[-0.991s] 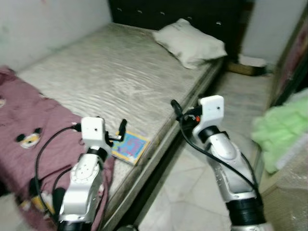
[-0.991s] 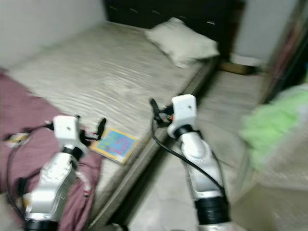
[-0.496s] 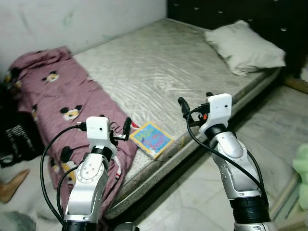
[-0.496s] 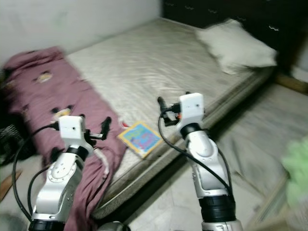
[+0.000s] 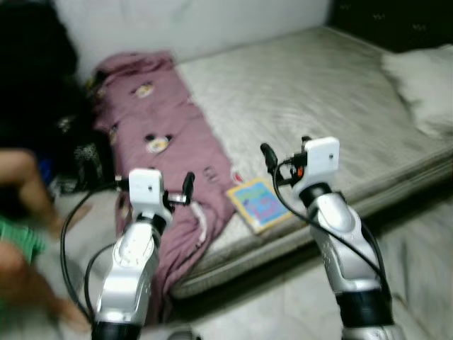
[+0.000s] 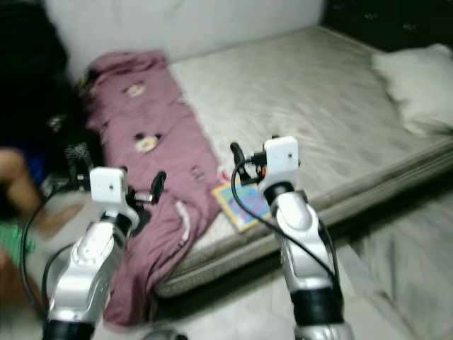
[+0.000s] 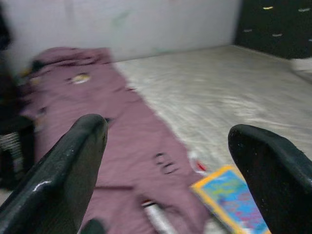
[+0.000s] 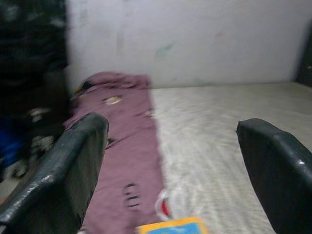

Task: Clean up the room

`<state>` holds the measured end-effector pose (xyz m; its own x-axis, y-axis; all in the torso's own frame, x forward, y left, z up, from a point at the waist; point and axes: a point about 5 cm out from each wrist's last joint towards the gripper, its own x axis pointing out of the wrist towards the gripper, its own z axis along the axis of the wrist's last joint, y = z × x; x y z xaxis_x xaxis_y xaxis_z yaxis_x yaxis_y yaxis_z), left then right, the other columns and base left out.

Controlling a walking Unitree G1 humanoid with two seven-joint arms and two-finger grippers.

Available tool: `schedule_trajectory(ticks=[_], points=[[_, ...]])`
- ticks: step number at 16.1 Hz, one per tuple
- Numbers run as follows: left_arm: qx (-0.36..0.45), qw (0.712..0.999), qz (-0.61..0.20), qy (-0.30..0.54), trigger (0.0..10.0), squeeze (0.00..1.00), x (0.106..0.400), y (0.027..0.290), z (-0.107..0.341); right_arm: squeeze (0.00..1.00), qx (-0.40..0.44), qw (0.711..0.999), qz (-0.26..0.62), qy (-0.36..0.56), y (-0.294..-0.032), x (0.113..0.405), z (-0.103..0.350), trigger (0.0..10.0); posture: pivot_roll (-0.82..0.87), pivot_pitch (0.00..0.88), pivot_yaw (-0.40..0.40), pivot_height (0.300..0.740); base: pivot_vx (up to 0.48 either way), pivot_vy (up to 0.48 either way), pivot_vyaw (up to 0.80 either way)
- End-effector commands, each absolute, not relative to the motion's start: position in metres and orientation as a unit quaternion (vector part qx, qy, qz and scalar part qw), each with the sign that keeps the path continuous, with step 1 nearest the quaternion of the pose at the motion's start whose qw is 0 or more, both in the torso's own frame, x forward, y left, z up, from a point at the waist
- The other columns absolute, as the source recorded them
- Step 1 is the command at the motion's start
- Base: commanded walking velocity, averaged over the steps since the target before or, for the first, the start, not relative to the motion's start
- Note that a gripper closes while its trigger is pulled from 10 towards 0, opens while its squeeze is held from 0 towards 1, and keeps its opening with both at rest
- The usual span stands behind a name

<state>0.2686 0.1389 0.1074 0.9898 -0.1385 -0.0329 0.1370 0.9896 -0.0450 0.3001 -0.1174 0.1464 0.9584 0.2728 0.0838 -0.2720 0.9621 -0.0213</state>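
Note:
A maroon blanket [image 5: 170, 152] with cartoon prints lies along the bed's foot end and hangs over the edge toward the floor. A colourful book [image 5: 259, 205] lies on the grey mattress [image 5: 318, 92] near its front edge, beside the blanket. My left gripper [image 5: 177, 191] is held up in front of the hanging blanket, open and empty; its wrist view looks over the blanket [image 7: 122, 141] and the book [image 7: 234, 195]. My right gripper [image 5: 283, 152] hovers above the book, open, with nothing between its fingers [image 8: 68, 170].
A white pillow [image 5: 425, 85] lies at the bed's far right. A person's leg and green clothing [image 5: 21, 219] are on the floor at the left, next to a dark bag [image 5: 85, 156]. A white wall [image 5: 177, 21] runs behind the bed. Pale floor [image 5: 283, 304] lies below.
The camera has swung left, so the bed and pillow have slid right in view. The blanket's far end, the bag and a person have come into view. Both arms keep the same pose.

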Motion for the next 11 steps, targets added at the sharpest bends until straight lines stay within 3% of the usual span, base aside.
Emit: schedule_trajectory(ticks=[1, 11], points=[[-0.016, 0.998, -0.063, 0.015, 10.0, 0.00, 0.2699, 0.1425, 0.1091, 0.00, -0.004, 0.988, 0.147, -0.049, -0.1124, 0.3002, 0.1492, 10.0, -0.14, 0.000, 0.046, 0.740, 0.000, 0.000, 0.80], [-0.013, 0.998, -0.052, 0.016, 10.0, 0.00, 0.2737, 0.1476, 0.1103, 0.00, -0.009, 0.989, 0.140, -0.050, -0.1162, 0.3032, 0.1510, 10.0, -0.14, 0.000, 0.041, 0.740, 0.000, 0.000, 0.80]])
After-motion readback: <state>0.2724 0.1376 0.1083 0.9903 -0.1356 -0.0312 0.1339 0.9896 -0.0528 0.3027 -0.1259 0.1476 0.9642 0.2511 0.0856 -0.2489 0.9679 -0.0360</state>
